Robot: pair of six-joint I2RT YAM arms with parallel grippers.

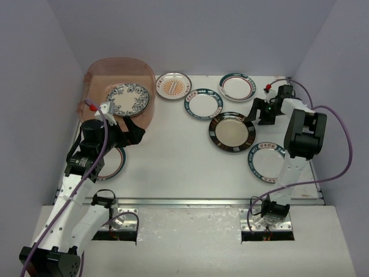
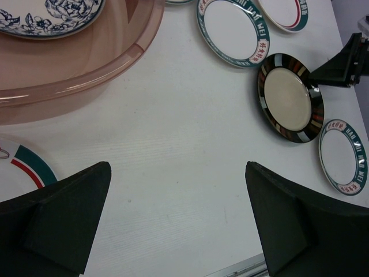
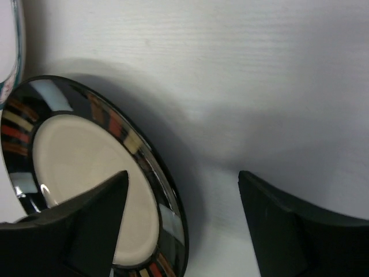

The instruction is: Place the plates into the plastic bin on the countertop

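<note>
On the white worktop [image 1: 173, 161], the right tool [image 3: 183, 179] stands part-open astride the dark-rimmed plate [image 3: 81, 156] at its rim, one finger over the well, one outside. The plastic bin [image 1: 92, 72] lies far across, beside the wide-open left tool [image 2: 177, 173].

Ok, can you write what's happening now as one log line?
bin: blue plate inside | left end effector: open, over table | right end effector: open, straddling rim of dark plate
</note>
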